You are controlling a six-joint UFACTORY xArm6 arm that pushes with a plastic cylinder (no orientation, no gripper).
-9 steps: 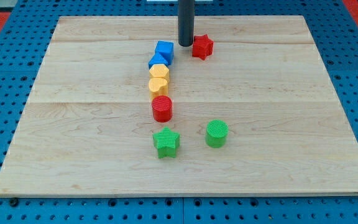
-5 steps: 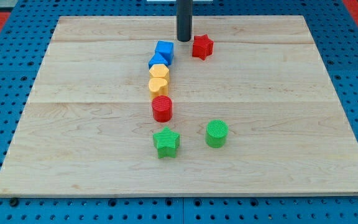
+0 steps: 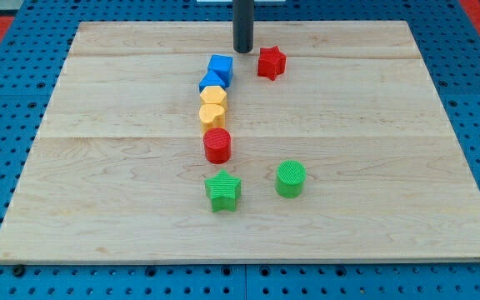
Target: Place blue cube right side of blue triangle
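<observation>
The blue cube [image 3: 220, 67] sits on the wooden board [image 3: 373, 150] near the view's top middle. The blue triangle [image 3: 210, 82] touches it just below and to the left. My tip [image 3: 242, 51] is above and to the right of the blue cube, a small gap apart, and left of the red star [image 3: 271, 62]. The rod rises out of the view's top.
Below the blue triangle runs a column: a yellow hexagon [image 3: 213, 96], a yellow heart [image 3: 212, 115] and a red cylinder [image 3: 217, 145]. A green star [image 3: 222, 191] and a green cylinder [image 3: 290, 178] lie lower down.
My tip has moved a little toward the view's top and slightly left, away from the red star. No block has moved.
</observation>
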